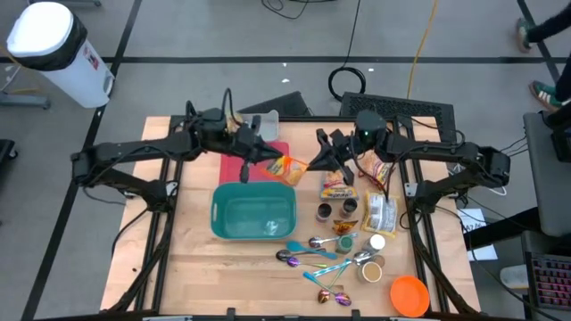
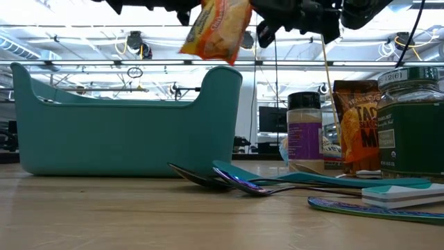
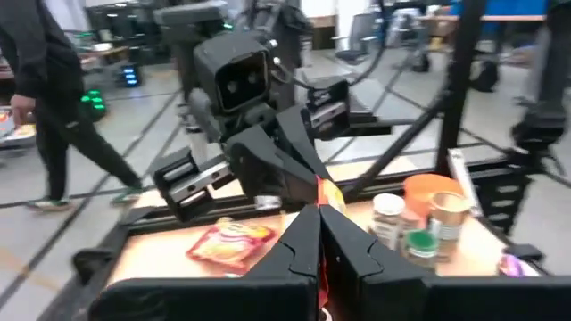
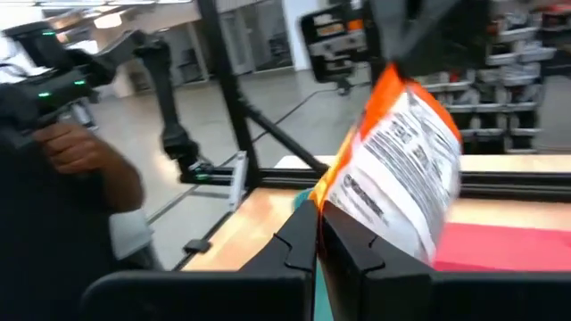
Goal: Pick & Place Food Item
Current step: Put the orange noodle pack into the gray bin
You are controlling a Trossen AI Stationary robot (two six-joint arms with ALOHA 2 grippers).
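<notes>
High view: orange snack bag [image 1: 290, 167] hangs between both arms above the counter [image 1: 196, 259], just past the teal bin's [image 1: 253, 214] far-right corner. Left claw [image 1: 268, 157] and right claw [image 1: 314, 164] each pinch an end, long axis across the counter.

Low view: bag [image 2: 216, 29] in the air over the bin [image 2: 125, 125], tilted; jar label reads "ORGANIC" [image 2: 411, 125].

Left wrist: fingers [image 3: 299, 245] pressed together on an orange edge, probably the bag.

Right wrist: fingers [image 4: 299, 242] pinched on the bag's [image 4: 401, 165] lower corner; its print unreadable.
</notes>
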